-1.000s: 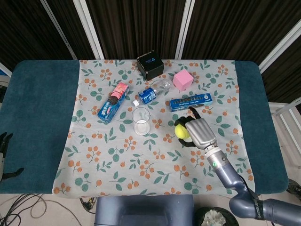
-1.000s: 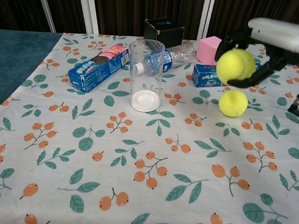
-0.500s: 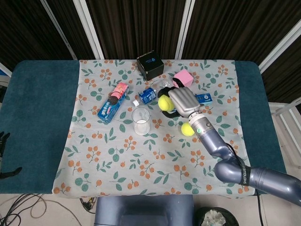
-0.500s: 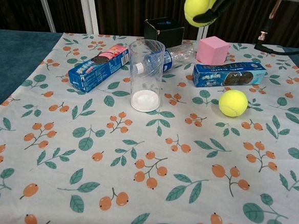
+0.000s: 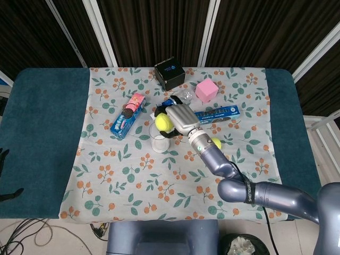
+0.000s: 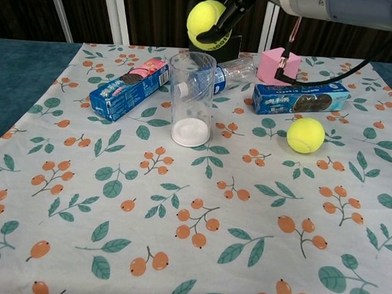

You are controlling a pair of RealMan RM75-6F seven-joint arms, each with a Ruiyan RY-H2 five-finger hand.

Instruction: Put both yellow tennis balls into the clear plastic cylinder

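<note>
The head view looked steeply down from high above the near edge of the teal table [image 5: 42,138] and took in all of it. The chest view sat low and close, facing the far edge. Both showed the floral cloth [image 5: 133,186] [image 6: 111,202] and the clear plastic cylinder [image 5: 159,139] [image 6: 190,99].

Clear smooth plastic cylinder [image 6: 190,98]
</note>
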